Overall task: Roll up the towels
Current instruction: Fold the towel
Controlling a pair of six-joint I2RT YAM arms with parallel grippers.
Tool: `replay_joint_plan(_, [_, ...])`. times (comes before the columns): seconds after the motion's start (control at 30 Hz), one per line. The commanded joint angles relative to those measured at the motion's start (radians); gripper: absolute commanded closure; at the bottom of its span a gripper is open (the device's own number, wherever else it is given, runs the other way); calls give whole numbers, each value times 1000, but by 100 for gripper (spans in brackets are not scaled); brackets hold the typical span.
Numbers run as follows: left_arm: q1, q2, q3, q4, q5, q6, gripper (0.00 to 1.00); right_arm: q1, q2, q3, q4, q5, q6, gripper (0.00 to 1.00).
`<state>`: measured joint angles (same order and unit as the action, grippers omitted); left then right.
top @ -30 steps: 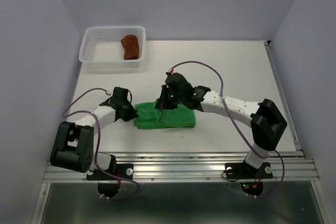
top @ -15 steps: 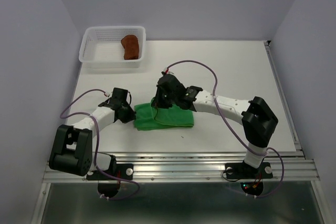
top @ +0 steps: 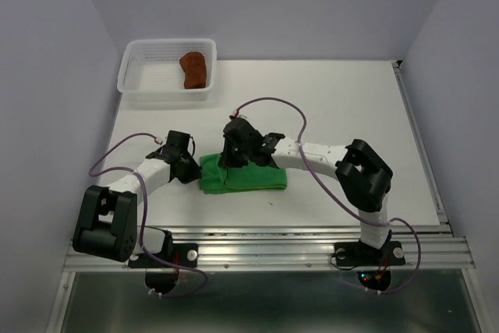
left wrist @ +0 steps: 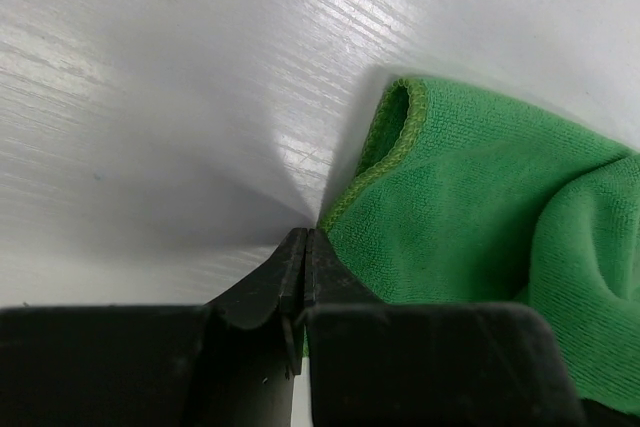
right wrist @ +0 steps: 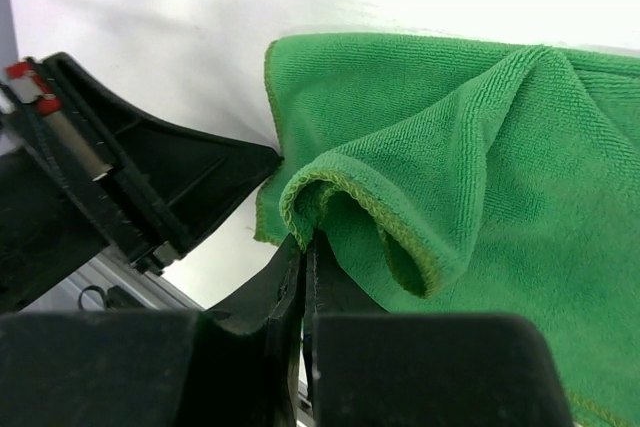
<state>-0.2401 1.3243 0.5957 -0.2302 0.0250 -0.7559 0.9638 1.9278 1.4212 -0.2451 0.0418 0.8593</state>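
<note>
The green towel [top: 253,178] is laid on the tabletop [top: 343,107], near and left of centre. Its left corner is pinched by the left pincer [left wrist: 305,243], a raised fold by the right pincer [right wrist: 303,247]; the brown towel [top: 193,70] is kept in the far-left basket [top: 140,88]

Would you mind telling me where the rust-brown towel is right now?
In the top view, the rust-brown towel lies inside the white mesh basket, at the far left corner of the table.

This is a robotics lab test cell. Plain pale walls [top: 47,76] box in a white table [top: 351,107]. The left arm [top: 152,171] and right arm [top: 316,151] are bolted to an aluminium rail [top: 265,241], with purple cables [top: 273,101] trailing from them.
</note>
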Motion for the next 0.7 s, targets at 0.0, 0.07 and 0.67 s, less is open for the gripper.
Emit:
replay_joint_plan(0.0, [4,-30,3,-18,-14,9,88,21,34,38,90,-26,-8,97])
replay_joint_plan(0.07, [2,-30,-2,-18,-14,9,88,21,53,33,125,-33,-8,96])
replay_joint_plan(0.67, [32,-327,72,-297,-152,-51,40,50,163,189,115,-160,-157,44])
